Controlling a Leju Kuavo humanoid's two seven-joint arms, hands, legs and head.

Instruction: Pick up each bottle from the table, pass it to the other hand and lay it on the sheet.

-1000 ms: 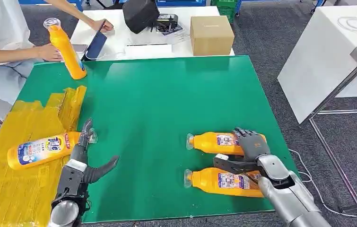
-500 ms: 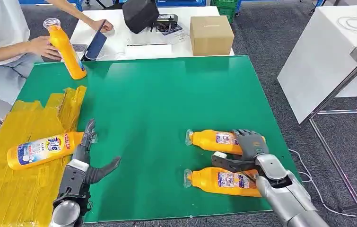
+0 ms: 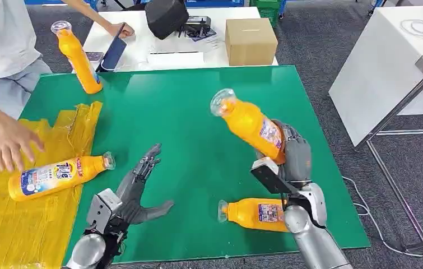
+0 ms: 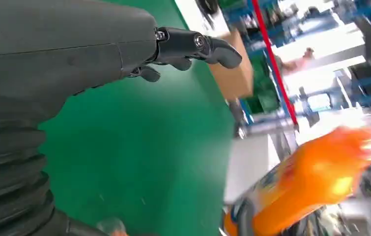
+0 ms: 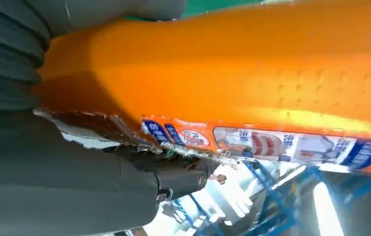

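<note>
My right hand [image 3: 294, 156] grips an orange bottle [image 3: 249, 123] by its lower body and holds it tilted above the green table [image 3: 186, 112], clear cap up and to the left. The same bottle [image 5: 252, 73] presses against that hand in the right wrist view and appears blurred [image 4: 311, 182] in the left wrist view. A second orange bottle [image 3: 254, 214] lies on the table below my right hand. My left hand [image 3: 136, 188] is open, fingers spread, raised over the table's left part. Another bottle [image 3: 57, 176] lies on the yellow sheet [image 3: 24, 224]. One more bottle [image 3: 77, 56] stands tilted at the table's far left corner.
A person sits at the far left; one hand [image 3: 10, 144] hovers over the yellow sheet near the lying bottle. A white table behind carries a cardboard box [image 3: 250, 40], a black bag [image 3: 166, 17] and papers. Another white table [image 3: 388, 61] stands at the right.
My right hand lifted the farther bottle off the table and tilted it up. My left hand left the sheet bottle's cap and rose, opening rightward. The person released the standing bottle and reached over the sheet.
</note>
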